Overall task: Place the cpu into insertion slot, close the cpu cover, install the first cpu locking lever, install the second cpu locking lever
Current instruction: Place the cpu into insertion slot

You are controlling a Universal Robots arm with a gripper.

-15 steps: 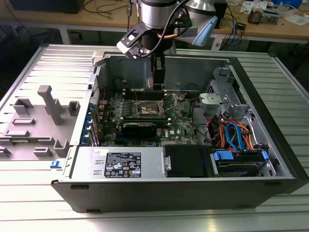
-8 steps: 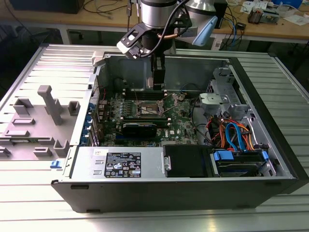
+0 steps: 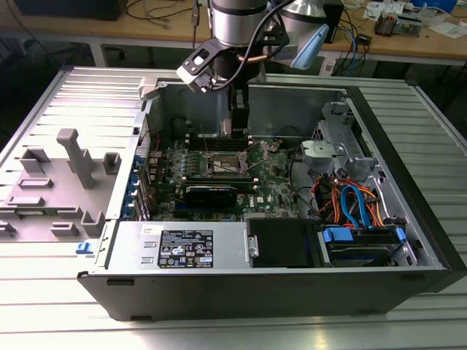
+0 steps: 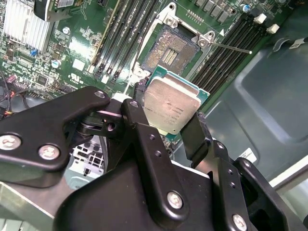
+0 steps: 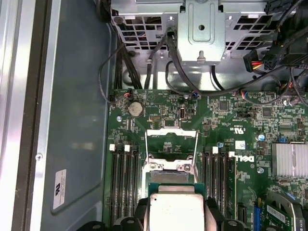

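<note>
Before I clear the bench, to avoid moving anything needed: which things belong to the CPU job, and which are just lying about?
Job: pincer shut on the cpu; insertion slot; cpu cover, raised; locking lever.
Lying about: memory slots; heatsink; coin battery; drive cables; grey fixtures.

A ribbed metal table [image 3: 66, 95] is taking up the foreground, and its long grooves are being picked out by soft, even light. A set of grey plastic blocks [image 3: 73, 157] is being carried on the table toward the exterior view's left, with a small blue clip [image 3: 84, 248] being kept just beside them. Behind the table, a wooden workbench [image 3: 416, 44] is being stretched across the back. Its top is being cluttered by loose cables [image 3: 157, 13], papers [image 3: 383, 10] and a dark box [image 3: 69, 7]. The space beneath it is being left in shadow.
</note>
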